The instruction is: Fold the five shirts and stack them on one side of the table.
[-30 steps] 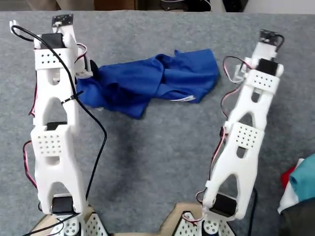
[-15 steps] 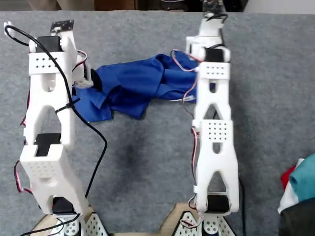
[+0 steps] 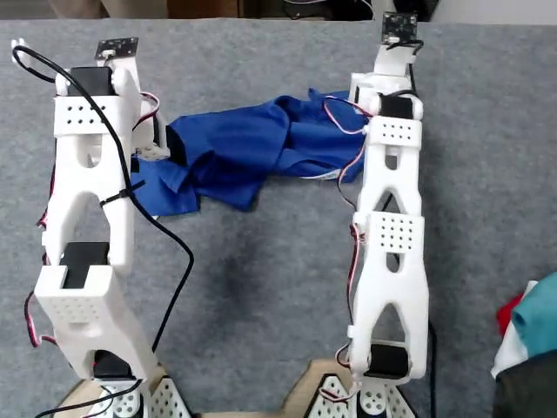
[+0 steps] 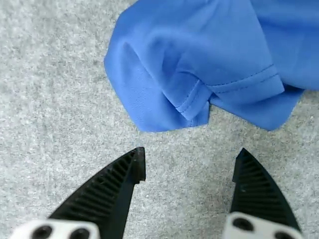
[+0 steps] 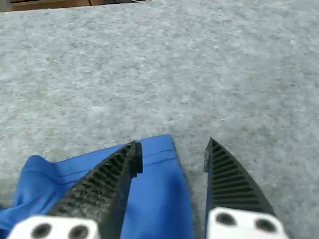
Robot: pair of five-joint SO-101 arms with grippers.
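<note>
A crumpled blue shirt lies across the far middle of the grey table. My left gripper is open just above the cloth-covered table, its tips short of a folded hem corner of the shirt. In the high view the left gripper sits at the shirt's left end. My right gripper is open too, its fingers straddling the shirt's corner at the right end. The right arm covers that end of the shirt in the high view.
A pile of other clothes, red, teal, white and dark, lies at the table's near right edge. Grey felt table stretches bare between the two arms. Both arm bases stand at the near edge.
The right arm swung from the right side leftwards to over the shirt's right end, then eased slightly back. The left arm shifted a little and the shirt's left end was rearranged.
</note>
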